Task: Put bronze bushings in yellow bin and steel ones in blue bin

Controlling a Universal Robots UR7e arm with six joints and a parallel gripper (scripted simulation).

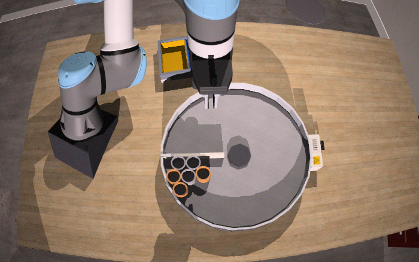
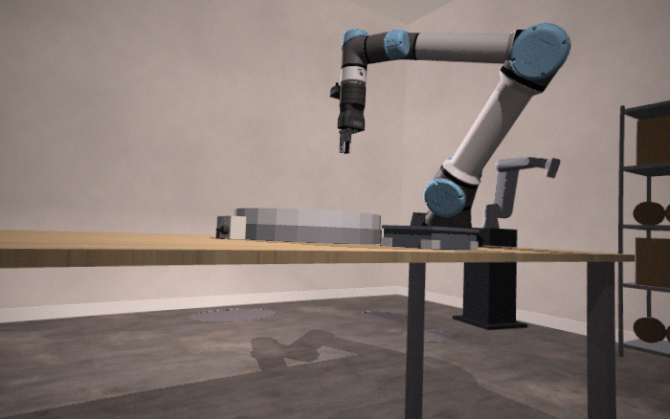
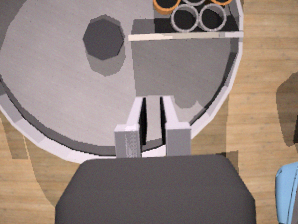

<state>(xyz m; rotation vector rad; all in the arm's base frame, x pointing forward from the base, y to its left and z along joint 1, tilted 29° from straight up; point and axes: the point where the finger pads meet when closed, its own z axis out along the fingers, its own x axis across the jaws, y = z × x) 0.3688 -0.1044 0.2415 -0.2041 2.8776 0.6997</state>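
Three bronze bushings [image 1: 173, 176] [image 1: 203, 173] [image 1: 180, 189] and three steel bushings [image 1: 178, 163] [image 1: 193, 162] [image 1: 188, 176] stand clustered on the turntable [image 1: 234, 154], at its left edge against a white bar [image 1: 193, 155]. My gripper [image 1: 211, 103] hangs high over the turntable's far rim, away from the bushings. Its fingers stand close together with nothing between them. The side view shows it [image 2: 345, 146] well above the table. The yellow bin [image 1: 173, 57] sits behind the turntable. The arm hides most of the blue bin.
A dark hub [image 1: 238, 154] marks the turntable's centre. A white control box [image 1: 315, 151] sits on its right rim. The robot base [image 1: 81, 136] stands at the table's left. A shelf [image 2: 647, 222] stands at the far right of the room.
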